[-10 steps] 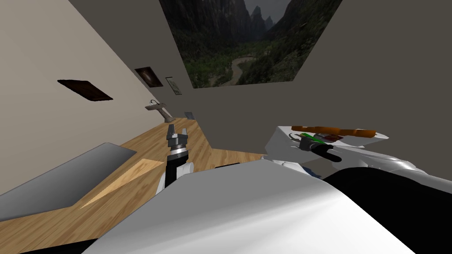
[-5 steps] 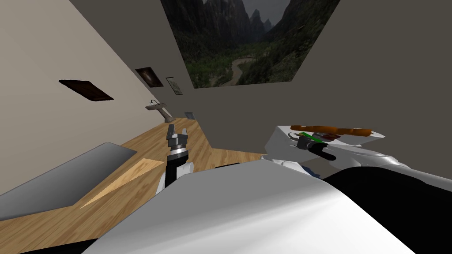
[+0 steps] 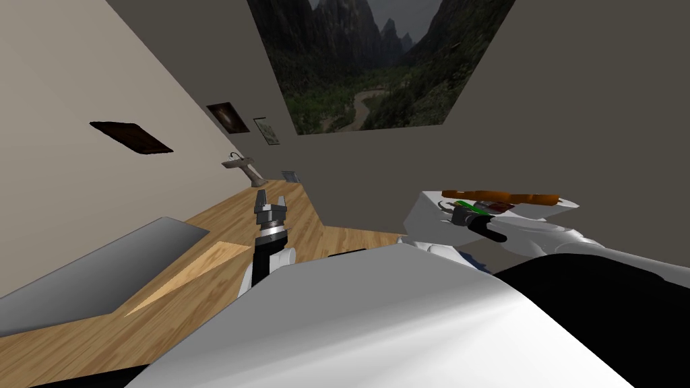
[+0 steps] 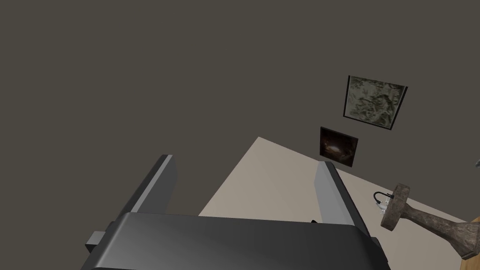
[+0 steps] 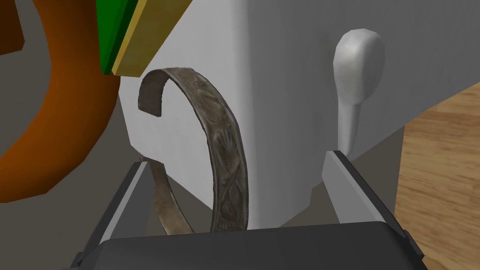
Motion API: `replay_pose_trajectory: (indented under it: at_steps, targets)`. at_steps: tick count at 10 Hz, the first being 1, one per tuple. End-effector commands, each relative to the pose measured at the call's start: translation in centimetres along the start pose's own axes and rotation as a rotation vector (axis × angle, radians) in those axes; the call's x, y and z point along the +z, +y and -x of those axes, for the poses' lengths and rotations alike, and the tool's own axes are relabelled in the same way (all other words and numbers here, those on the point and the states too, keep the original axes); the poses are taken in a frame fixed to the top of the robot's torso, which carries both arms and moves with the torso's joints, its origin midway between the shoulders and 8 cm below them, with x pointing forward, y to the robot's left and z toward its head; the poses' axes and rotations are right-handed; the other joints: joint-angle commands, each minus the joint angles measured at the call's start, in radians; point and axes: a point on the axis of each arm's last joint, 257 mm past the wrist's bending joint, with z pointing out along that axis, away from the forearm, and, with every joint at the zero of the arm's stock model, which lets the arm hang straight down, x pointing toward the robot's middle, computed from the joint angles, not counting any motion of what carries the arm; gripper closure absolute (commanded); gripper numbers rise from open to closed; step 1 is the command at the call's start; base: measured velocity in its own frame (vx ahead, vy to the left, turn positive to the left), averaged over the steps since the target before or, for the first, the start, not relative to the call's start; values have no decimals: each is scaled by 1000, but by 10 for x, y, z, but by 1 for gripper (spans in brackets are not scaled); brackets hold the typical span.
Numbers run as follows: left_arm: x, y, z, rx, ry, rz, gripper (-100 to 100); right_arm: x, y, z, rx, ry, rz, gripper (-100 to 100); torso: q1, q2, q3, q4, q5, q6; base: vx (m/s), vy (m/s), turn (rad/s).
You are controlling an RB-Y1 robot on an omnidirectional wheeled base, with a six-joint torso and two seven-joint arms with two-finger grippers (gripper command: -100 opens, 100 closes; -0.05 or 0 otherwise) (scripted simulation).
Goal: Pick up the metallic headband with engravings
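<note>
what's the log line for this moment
phase: pre-grasp | right tool: open around headband | headband: on white table, not gripped | left tool: open, idle

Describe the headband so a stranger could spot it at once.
Look to the white furniture on my right, where the right gripper reaches. Between its open fingers sits a C-shaped headband. Unlike the plain orange curved piece and the green-and-yellow block beside it, it is dull grey-brown metal with engraved scrollwork.
</note>
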Motion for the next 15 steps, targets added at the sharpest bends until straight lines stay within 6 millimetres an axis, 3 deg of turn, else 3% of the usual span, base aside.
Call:
replay_pose_trajectory:
  at_steps: [1,3,4,7,10,11,13,14,15]
  targets:
    - [0,0,0,0,0,0,0,3,-3,5,17,-7,-4,-100,0,0,0,0,0,0,-16,5,-3]
    - [0,0,0,0,0,0,0,8,-7,-2,-3,8,0,-100,-1,-2,-1,0,0,-1,-13,6,0]
    - [0,0,0,0,0,0,0,12,-10,6,-7,-5,-4,-100,-2,-2,-1,0,0,-1,-35,11,-9]
    - [0,0,0,0,0,0,0,16,-15,-2,-7,12,-1,-100,-5,-4,-2,0,0,-1,-14,6,0]
    - [0,0,0,0,0,0,0,19,-18,5,18,0,-4,-100,-9,-5,-2,0,0,-1,-14,5,-3]
    - [0,0,0,0,0,0,0,23,-24,-4,-12,19,-1,-100,-9,-6,-3,0,0,-1,-22,10,-1]
    - [0,0,0,0,0,0,0,26,-28,3,8,9,-5,-100,-10,-5,-2,0,1,-2,-23,8,-4]
    - [0,0,0,0,0,0,0,28,-33,-8,-27,32,1,-100,-10,-6,-3,0,1,-2,-28,5,0]
    - [0,0,0,0,0,0,0,31,-39,-1,-23,22,-8,-100,-10,-5,-3,0,1,-2,-31,8,-4]
